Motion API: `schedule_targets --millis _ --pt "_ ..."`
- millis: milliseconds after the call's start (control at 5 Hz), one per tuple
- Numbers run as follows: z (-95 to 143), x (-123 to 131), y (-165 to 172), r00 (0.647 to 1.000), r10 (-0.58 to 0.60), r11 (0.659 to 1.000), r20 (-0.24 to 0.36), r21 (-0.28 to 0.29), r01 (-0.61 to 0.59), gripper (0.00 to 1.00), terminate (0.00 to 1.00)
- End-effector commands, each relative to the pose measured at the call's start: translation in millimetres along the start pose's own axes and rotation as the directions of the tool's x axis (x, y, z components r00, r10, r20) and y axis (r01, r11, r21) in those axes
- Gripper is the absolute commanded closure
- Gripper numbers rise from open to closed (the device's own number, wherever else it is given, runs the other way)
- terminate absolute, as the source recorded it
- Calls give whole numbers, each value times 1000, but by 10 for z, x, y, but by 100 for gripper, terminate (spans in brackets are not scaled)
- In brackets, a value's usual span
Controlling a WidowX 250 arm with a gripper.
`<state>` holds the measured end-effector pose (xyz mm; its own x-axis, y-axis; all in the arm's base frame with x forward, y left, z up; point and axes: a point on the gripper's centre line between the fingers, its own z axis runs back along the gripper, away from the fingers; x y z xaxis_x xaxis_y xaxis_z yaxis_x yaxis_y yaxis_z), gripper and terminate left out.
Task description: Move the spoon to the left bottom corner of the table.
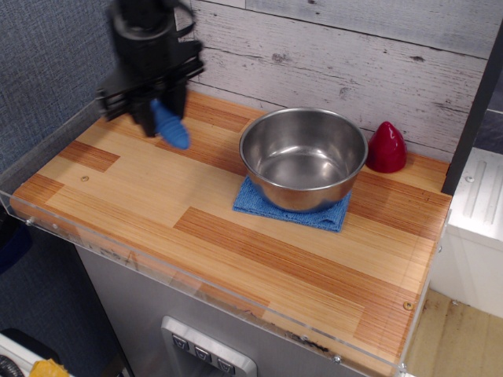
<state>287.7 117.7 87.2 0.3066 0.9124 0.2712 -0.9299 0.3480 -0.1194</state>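
Observation:
My gripper is above the far left part of the table, blurred by motion. It is shut on the spoon. The spoon's ribbed blue handle hangs down and to the right from the fingers, clear of the wood. The spoon's upper end is hidden inside the gripper.
A steel bowl stands on a folded blue cloth near the table's middle. A red cone-shaped object sits at the back right by the plank wall. A clear acrylic rim edges the table's front and left.

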Motion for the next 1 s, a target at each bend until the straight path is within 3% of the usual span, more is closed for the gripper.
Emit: schedule_targets --millis 0,200,800 --pt "102 229 678 982 181 983 45 15 -182 100 0" --pt "7 228 839 975 213 975 55 44 -216 100 0" --pt "-298 96 608 986 151 985 72 78 -157 100 0"
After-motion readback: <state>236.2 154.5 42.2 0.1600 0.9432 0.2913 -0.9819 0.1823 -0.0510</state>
